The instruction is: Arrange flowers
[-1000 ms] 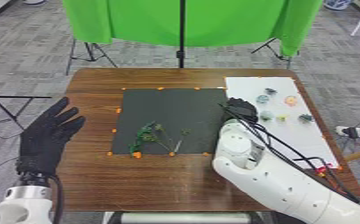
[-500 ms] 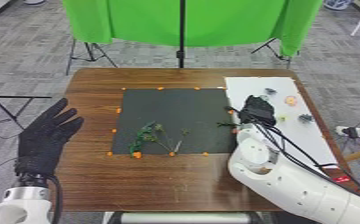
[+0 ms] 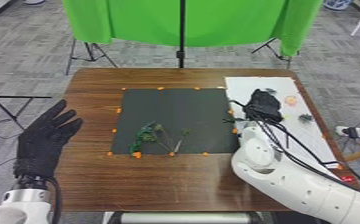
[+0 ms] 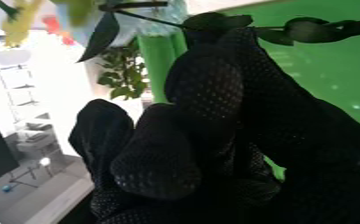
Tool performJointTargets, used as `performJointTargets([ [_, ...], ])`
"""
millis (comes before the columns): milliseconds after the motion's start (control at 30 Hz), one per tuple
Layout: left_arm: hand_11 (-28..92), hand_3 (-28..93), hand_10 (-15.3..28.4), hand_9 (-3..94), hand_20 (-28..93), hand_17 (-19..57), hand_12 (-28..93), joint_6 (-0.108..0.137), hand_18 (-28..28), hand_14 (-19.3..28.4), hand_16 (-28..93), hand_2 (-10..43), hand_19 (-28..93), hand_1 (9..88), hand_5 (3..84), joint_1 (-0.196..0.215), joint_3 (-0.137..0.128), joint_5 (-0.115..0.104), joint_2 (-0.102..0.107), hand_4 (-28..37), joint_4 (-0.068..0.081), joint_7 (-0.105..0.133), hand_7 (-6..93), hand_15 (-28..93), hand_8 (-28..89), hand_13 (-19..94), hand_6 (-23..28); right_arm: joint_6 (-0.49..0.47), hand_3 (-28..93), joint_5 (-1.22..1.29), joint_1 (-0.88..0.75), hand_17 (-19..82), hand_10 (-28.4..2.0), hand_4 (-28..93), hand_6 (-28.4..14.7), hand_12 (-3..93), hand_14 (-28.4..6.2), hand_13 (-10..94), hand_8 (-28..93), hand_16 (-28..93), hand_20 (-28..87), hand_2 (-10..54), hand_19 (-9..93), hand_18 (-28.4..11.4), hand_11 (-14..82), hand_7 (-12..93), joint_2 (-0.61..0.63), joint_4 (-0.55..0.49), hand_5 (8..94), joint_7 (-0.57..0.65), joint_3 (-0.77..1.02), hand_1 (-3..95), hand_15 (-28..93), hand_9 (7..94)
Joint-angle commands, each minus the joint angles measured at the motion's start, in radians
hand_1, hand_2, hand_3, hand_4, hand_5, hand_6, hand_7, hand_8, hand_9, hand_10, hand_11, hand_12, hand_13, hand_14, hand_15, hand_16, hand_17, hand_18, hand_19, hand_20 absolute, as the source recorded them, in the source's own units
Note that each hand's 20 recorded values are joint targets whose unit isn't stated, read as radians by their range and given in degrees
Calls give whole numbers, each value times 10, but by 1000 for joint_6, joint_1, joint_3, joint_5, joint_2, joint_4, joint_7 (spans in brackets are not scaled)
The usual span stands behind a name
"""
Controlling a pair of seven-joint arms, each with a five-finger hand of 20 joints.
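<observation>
Stretching across the scene, the brown wooden table (image 3: 159, 187) stands in front of a green cloth (image 3: 185, 22) at the far side. A black mat (image 3: 172, 107) lies on the middle of the wood, with a white board (image 3: 256, 81) to its right.

The left hand (image 3: 41, 150) is at the table's left side, well apart from the stems on the mat, its fingers relaxed and nearly straight. The right hand (image 3: 265, 106) is over the left part of the white board, close to the mat's right edge. It is mostly closed, and the right wrist view shows a leafy stem (image 4: 314, 31) pinched at its fingertips, the dark leaves reaching out to both sides of the grip. In the head view, dark sprigs jut from the hand's left side towards the mat.

A green leafy sprig (image 3: 144, 134) lies on the near left part of the mat, well apart from the right hand and to its left; thin stems (image 3: 172, 143) lie just right of the sprig. On the board, a peach flower (image 3: 292, 100) and a blue-grey flower (image 3: 305, 118) sit to the right of the right hand, the peach one nearer the hand. Small orange markers (image 3: 172, 154) dot the mat's edges.
</observation>
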Motion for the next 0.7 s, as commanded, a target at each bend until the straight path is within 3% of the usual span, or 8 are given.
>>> performJointTargets([
  [33,257,800,197,339,228,-71,117,19,284,277,-85,56,515,255,406,35,3,-11,8,-222,-8,22,124,555,-89,259,106,11,818,-31,31,518,-118,-283,-46,226,-73,863,127,191,638,-95,932,-254,519,199,0,-85,937,-19,12,535,798,908],
  [233,259,799,196,340,226,-70,117,24,284,277,-85,57,517,256,406,39,0,-15,18,-223,-11,31,126,554,-89,259,106,-6,843,-50,18,521,-121,-278,-50,229,-77,867,128,192,654,-95,932,-261,523,216,-27,-180,937,-43,45,521,802,914],
  [467,260,800,196,339,222,-71,117,19,284,278,-85,57,518,255,406,43,-9,-7,20,-222,-15,22,125,554,-89,259,106,-49,854,-16,-46,527,-123,-261,-55,232,-80,872,127,193,668,-95,932,-265,527,226,-69,-297,937,-60,109,509,808,920],
  [600,260,800,197,339,220,-71,116,29,284,277,-85,57,519,255,406,59,-12,-16,29,-223,-20,39,125,554,-89,259,106,-113,854,14,-117,530,-125,-257,-56,231,-80,873,123,193,674,-95,932,-267,528,231,-116,-330,937,-87,152,507,809,922],
  [633,260,800,197,339,220,-71,116,24,284,277,-84,57,519,255,407,54,-12,-12,26,-223,-17,30,125,554,-89,259,106,-124,854,15,-126,531,-125,-257,-57,231,-80,873,123,193,675,-95,932,-268,528,231,-120,-331,937,-78,148,507,809,922],
  [700,260,800,197,339,219,-71,116,23,284,277,-85,57,519,254,406,59,-11,-13,27,-222,-18,35,125,553,-89,259,106,-143,852,42,-167,532,-126,-256,-57,231,-80,873,123,193,676,-95,932,-267,529,229,-145,-334,937,-83,168,505,810,921],
])
